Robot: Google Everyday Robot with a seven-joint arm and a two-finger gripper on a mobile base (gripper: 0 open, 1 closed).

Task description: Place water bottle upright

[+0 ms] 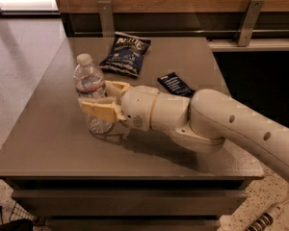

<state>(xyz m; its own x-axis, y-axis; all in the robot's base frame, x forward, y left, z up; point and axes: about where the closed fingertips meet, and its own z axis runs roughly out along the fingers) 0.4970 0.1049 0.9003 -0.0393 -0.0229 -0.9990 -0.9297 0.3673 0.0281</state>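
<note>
**The bottle stands, and the gripper is letting it go**

Look at the near left part of the flat grey-brown table (43, 134). The small clear ribbed plastic water bottle (88, 76) with the white cap (84, 59) stands straight up there, with its bottom on the table top. The robot's white gripper (96, 96) with tan fingers (98, 109) reaches in from the right. It is opening around the middle of the water bottle, one finger on the near side and one on the far side.

So the big part looks done to me: the water bottle is up on its base. What is left, I think, is for you to finish letting go and pull the arm away to the right without tipping it.

A crinkly dark blue chip bag (125, 54) lies on the far side of the water bottle, well apart. A small flat dark blue packet (176, 84) lies to the right, just beyond the arm. Neither one looks to be in your way.
</note>
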